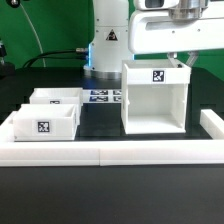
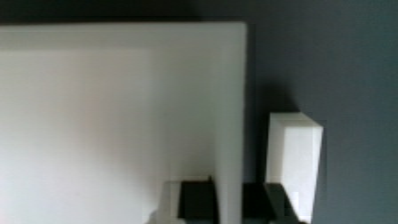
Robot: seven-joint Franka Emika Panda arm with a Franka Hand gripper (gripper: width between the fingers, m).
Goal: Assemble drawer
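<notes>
Two trays, the front tray (image 1: 44, 124) and the rear tray (image 1: 57, 99), sit apart from the case (image 1: 155, 100) on the exterior view's left, and neither is inserted. The gripper (image 1: 177, 56) hangs at the case's top right edge.

Wrist view: the fingers (image 2: 267, 200) straddle a case wall (image 2: 230, 120) and are clamping it. Judgement: both insertions remain to be done.

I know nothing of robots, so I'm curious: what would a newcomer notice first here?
First, the large white hollow plastic box case, open toward the camera, standing at the exterior view's right with a black-and-white tag on its front rim. The robot's gripper hangs over its right edge. At the exterior view's left sit two smaller white trays, the front tray and the rear tray.
</notes>
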